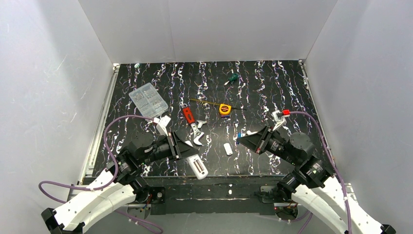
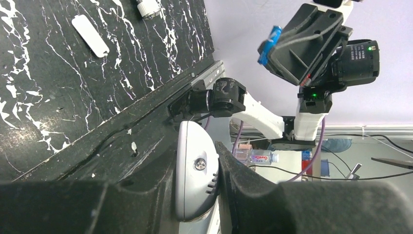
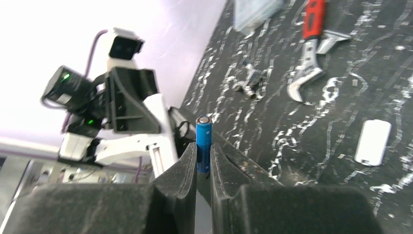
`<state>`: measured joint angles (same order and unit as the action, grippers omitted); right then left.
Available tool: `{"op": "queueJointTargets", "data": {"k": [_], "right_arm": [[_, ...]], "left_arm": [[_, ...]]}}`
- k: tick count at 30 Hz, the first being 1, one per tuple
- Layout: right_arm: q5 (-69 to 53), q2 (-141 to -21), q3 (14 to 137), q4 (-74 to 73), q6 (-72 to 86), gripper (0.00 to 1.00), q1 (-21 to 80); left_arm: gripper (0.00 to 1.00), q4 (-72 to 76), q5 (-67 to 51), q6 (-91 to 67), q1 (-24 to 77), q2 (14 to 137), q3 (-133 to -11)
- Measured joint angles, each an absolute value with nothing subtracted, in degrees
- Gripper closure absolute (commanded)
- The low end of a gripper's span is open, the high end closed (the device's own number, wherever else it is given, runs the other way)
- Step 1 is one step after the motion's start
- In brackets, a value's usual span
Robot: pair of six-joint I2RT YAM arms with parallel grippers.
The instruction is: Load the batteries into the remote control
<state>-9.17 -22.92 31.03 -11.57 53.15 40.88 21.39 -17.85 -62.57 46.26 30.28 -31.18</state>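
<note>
Here, black white-veined tabletop (image 1: 272, 83), white walls (image 1: 209, 29), remote control (image 2: 194, 161) in left tool (image 2: 195, 195)

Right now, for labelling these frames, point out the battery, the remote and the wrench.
battery (image 3: 203, 144), right wrist view, blue casing.
remote (image 2: 193, 163), left wrist view, white shell.
wrench (image 1: 189, 116), top view, red grip.

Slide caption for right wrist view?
Slim blue battery pinched in the right gripper, silvery end protruding, over the black marbled table.
</note>
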Motion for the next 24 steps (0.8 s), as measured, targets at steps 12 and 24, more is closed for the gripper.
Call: {"op": "queueJointTargets", "data": {"k": [12,24], "right_arm": [[-28.45,-21.50,27.92,0.71,51.62,0.99,40.99],[-37.36,-19.35,27.92,7.73,48.14,0.99,40.99]], "left_arm": [[1.00,23.90,-20.18,-60.20,46.26,32.25,-32.75],[1.00,26.39,-23.81,-57.23,46.26,33.19,-34.72]]}}
